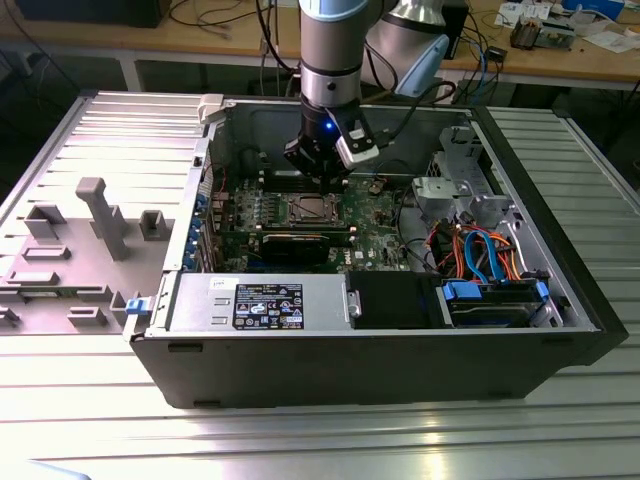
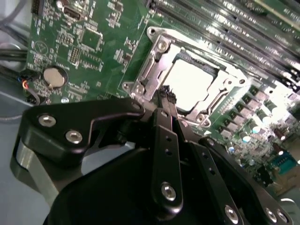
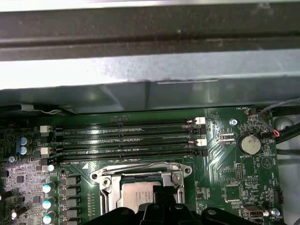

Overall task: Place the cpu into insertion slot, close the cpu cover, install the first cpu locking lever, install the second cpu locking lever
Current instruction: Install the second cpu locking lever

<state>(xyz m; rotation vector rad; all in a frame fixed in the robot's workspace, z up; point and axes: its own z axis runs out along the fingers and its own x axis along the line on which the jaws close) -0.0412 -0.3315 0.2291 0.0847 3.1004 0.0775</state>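
The cpu lies flat in the insertion slot on the green motherboard, and its silver top hides the contact field. The cpu cover, a silver frame, lies down around the chip with the top showing through its cut-out. My gripper hangs just above the socket's edge with its black fingers pressed together and nothing between them. In the first wrist view the cpu and cover sit right beyond the gripper. In the exterior view the gripper hovers over the socket. I can make out the locking levers.
Long memory slots run beside the socket, towards the case's back wall. A coin battery lies on the board. A black card, a power supply, drive cages and coloured cables crowd the open case.
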